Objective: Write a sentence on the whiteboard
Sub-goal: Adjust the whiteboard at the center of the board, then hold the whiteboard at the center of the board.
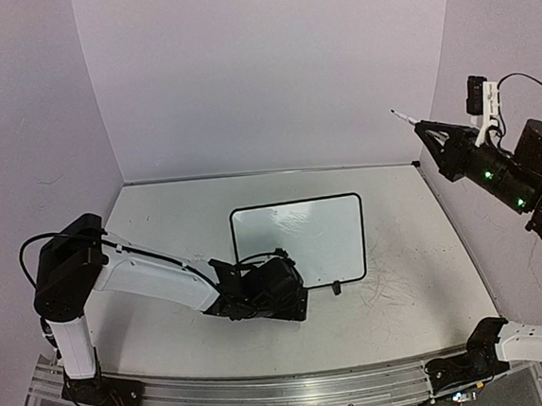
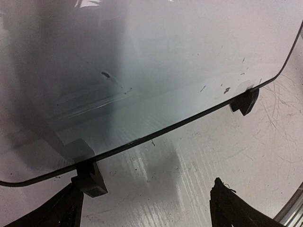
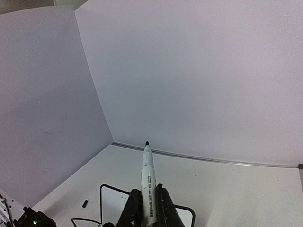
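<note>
The whiteboard [image 1: 298, 243] lies flat mid-table, white with a thin black frame. In the left wrist view the whiteboard [image 2: 142, 61] carries only small dark specks, and no sentence shows on it. My left gripper [image 1: 277, 295] sits low at the board's near left corner. The left gripper [image 2: 142, 210] is open with bare table between its fingers [image 2: 232, 208]. One black foot [image 2: 90, 179] sits just ahead of the left finger. My right gripper [image 1: 428, 134] hovers high at the right. The right gripper [image 3: 149, 208] is shut on a white marker [image 3: 148, 175], tip pointing away.
The tabletop [image 1: 402, 286] is scuffed with grey scribbles right of the board. A second foot [image 2: 245, 101] juts from the board's near edge. Walls close in at the back and both sides. A metal rail [image 1: 269, 393] runs along the near edge.
</note>
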